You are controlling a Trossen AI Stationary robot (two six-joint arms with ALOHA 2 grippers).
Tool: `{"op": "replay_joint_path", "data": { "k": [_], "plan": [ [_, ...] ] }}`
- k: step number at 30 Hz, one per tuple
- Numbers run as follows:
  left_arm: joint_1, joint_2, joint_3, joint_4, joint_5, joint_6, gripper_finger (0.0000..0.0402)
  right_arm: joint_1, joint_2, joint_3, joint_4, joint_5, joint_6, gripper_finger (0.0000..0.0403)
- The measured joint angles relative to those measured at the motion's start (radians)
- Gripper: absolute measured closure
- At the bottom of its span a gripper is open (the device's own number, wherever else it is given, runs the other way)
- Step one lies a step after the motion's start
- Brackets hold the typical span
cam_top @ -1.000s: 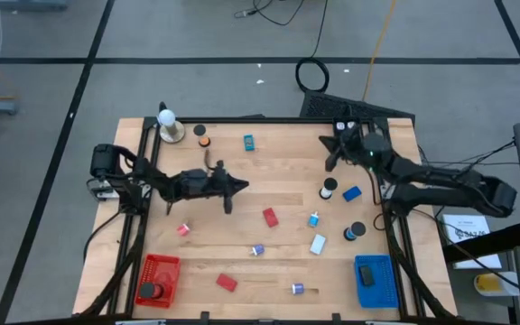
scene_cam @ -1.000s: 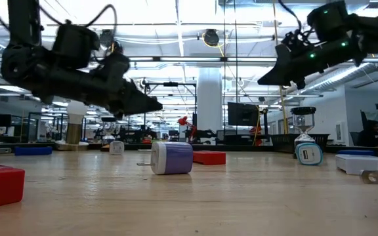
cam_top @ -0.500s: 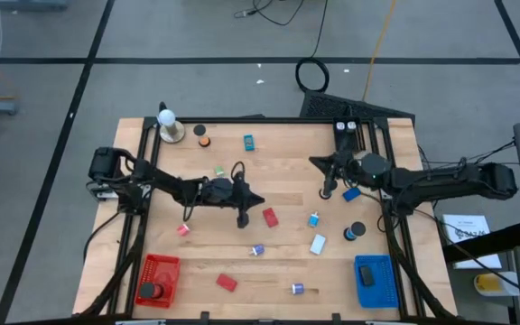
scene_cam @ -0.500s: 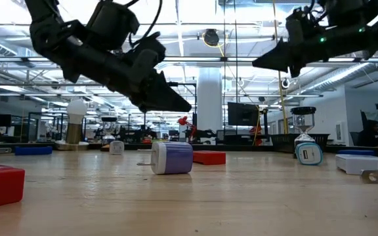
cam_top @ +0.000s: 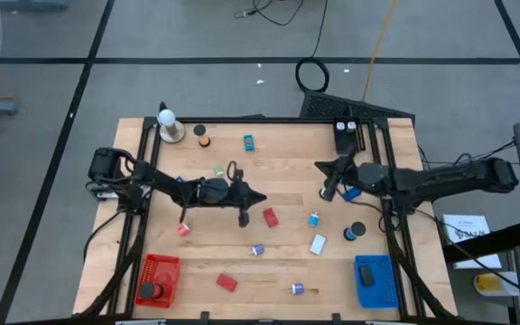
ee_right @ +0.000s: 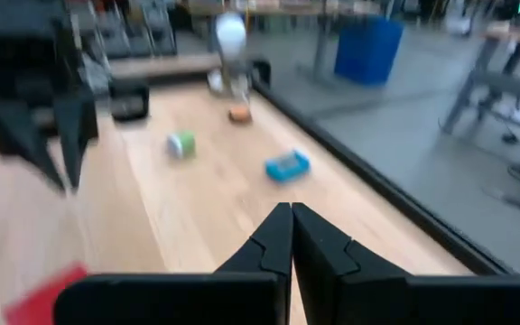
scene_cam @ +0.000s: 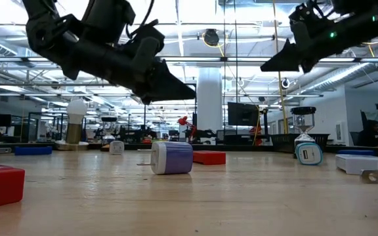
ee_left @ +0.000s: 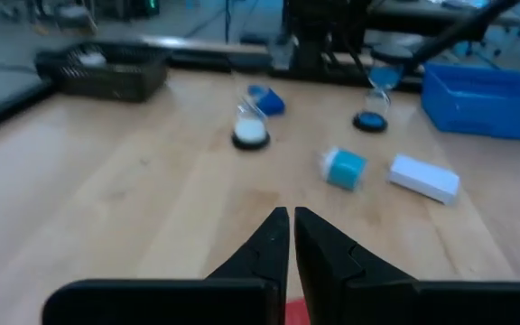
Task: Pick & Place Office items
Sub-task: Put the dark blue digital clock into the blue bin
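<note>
High view: left end effector closed and empty at centre frame beside a red block, right end effector closed and empty at centre right, office items scattered over the desk; low view: purple-white block at centre, both end effectors raised above.

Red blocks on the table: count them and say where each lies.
3: one red block mid-table by the left gripper, a paler one left of it, one near the front edge. The baskets may hide others.
</note>
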Motion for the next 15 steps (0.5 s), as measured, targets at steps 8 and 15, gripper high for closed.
{"op": "replay_joint_path", "data": {
  "k": [8,15],
  "plan": [
    [0.072,0.000,-0.031,0.044,0.046,0.066,0.0376,-0.004,-0.081,0.235,-0.729,-0.003,0.235,0.0402],
    [0.089,0.000,-0.031,0.046,0.047,0.071,0.0376,0.038,-0.079,0.233,-1.015,-0.034,0.481,0.0396]
  ]
}}
